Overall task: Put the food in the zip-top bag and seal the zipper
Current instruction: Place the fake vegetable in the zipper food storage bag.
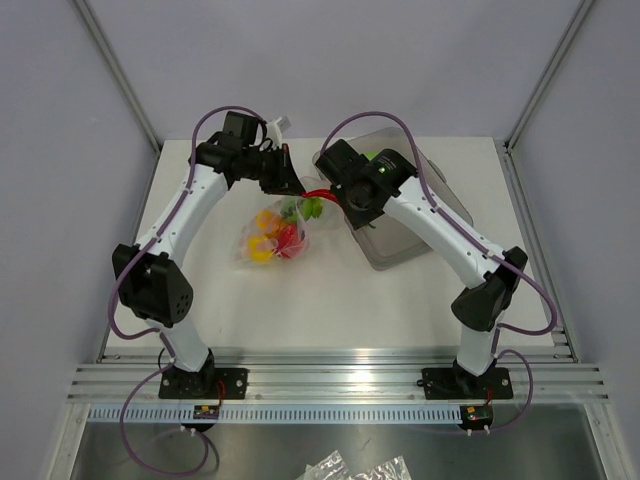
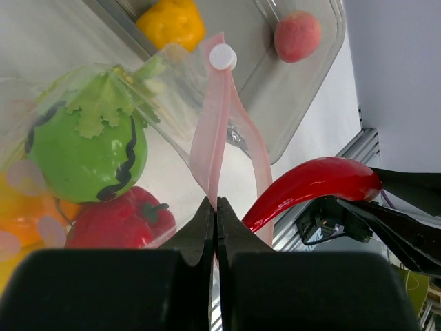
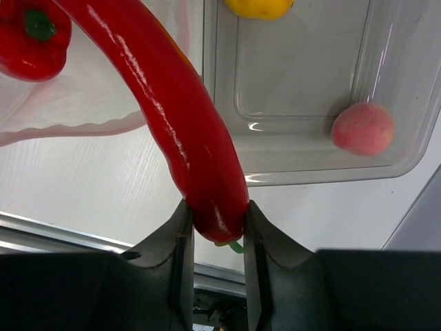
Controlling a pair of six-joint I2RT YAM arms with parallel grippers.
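Closest in, the right claw [image 3: 215,210] is grasping a long red chili [image 3: 165,96] by its stalk end. We can see both fingers [image 3: 180,238] pressed against its sides, with a scrap of green stalk poking out just behind them. From that grip the chili curves away ahead of the claw and off to its left. Its far tip comes up right beside the left claw [image 2: 215,203], at the mouth of the bag [image 2: 169,103]. We cannot tell whether the tip is inside yet.

The left claw is clenched tight on the zipper [image 2: 209,145]. The pink strip rises straight out from between the closed fingers, and a small white button [image 2: 222,56] sits at its far end.

To the left of that claw, behind the clear plastic, we have a red bell pepper [image 2: 117,221] nearest. A round green fruit [image 2: 83,152] with a leafy top sits just beyond it, and there are orange and yellow pieces [image 2: 17,227] at the edge of the view.

Under the right claw lies the white table [image 3: 89,179]. Farther ahead and to its right is the clear tray [image 3: 310,176], which holds a pink peach [image 3: 362,129] on its near right side. A yellow fruit [image 3: 258,7] sits at its far side, well apart from the peach.
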